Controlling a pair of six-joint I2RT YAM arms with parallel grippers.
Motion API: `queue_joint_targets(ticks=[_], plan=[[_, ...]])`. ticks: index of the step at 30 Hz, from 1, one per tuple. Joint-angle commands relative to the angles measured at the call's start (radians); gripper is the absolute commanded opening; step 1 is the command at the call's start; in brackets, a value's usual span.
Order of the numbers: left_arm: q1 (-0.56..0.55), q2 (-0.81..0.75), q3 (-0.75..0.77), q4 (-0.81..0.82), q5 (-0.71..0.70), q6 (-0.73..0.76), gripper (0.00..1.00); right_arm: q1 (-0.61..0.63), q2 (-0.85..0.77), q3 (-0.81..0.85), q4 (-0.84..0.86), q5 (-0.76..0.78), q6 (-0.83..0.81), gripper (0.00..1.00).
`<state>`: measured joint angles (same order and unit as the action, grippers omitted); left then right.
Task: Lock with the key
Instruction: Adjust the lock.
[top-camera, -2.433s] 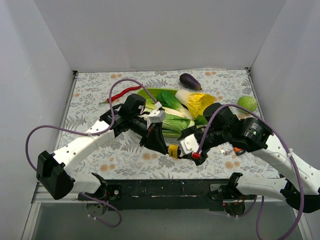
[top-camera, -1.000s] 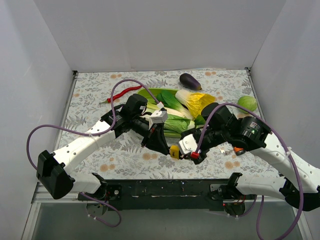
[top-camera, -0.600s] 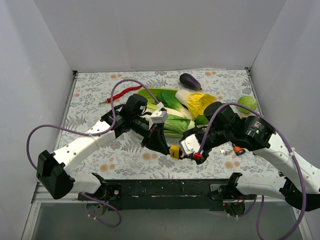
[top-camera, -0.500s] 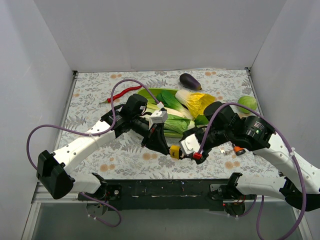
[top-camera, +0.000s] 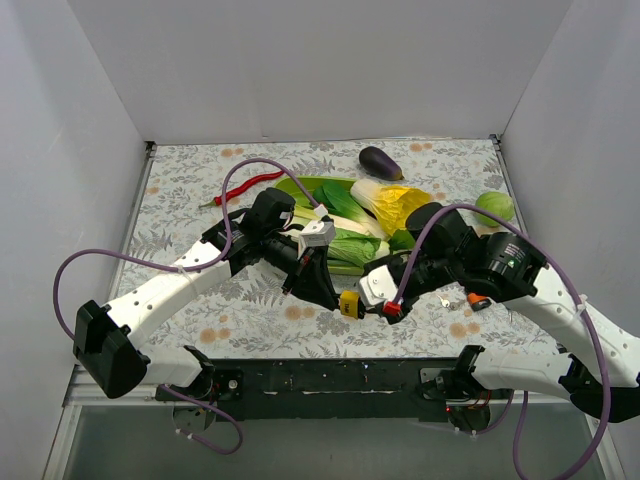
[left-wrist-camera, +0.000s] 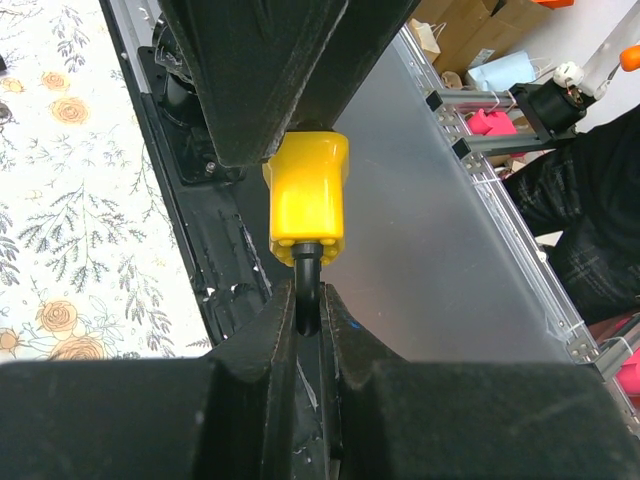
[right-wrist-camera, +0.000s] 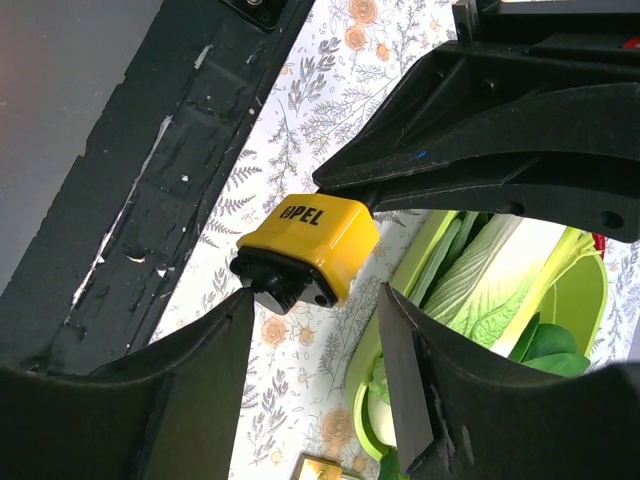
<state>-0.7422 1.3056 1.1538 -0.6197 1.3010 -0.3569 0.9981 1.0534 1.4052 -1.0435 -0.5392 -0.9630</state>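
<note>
A yellow padlock (top-camera: 348, 303) hangs in the air over the front of the flowered cloth. My left gripper (top-camera: 334, 296) is shut on its black shackle (left-wrist-camera: 308, 290), and the yellow body (left-wrist-camera: 308, 200) points away from the fingers. My right gripper (right-wrist-camera: 315, 295) faces the lock's black underside (right-wrist-camera: 285, 283) from the right, open. Its left fingertip (right-wrist-camera: 240, 300) is right by the black base and its right fingertip (right-wrist-camera: 392, 300) stands apart. A small metal piece (top-camera: 444, 298) lies on the cloth under the right arm; I cannot tell whether it is the key.
A green plate (top-camera: 298, 185) of leafy vegetables sits just behind both grippers. An eggplant (top-camera: 380, 162), a red chili (top-camera: 245, 187), a yellow-green cabbage (top-camera: 398, 205) and a round green vegetable (top-camera: 494, 206) lie further back. An orange-tipped item (top-camera: 476, 300) lies under the right arm. White walls enclose three sides.
The right gripper has shifted slightly at the padlock and its jaws have narrowed a little. The left arm and the padlock have stayed still.
</note>
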Motion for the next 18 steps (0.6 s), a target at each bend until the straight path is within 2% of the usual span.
queue_joint_targets(ticks=[1,18], plan=[[-0.011,-0.008,0.026,0.038,0.041,-0.016,0.00,0.007,-0.004,-0.011,0.071,-0.028,0.024,0.59],[-0.055,-0.019,0.034,0.092,0.035,-0.083,0.00,0.007,-0.015,-0.097,0.148,0.002,0.058,0.32]])
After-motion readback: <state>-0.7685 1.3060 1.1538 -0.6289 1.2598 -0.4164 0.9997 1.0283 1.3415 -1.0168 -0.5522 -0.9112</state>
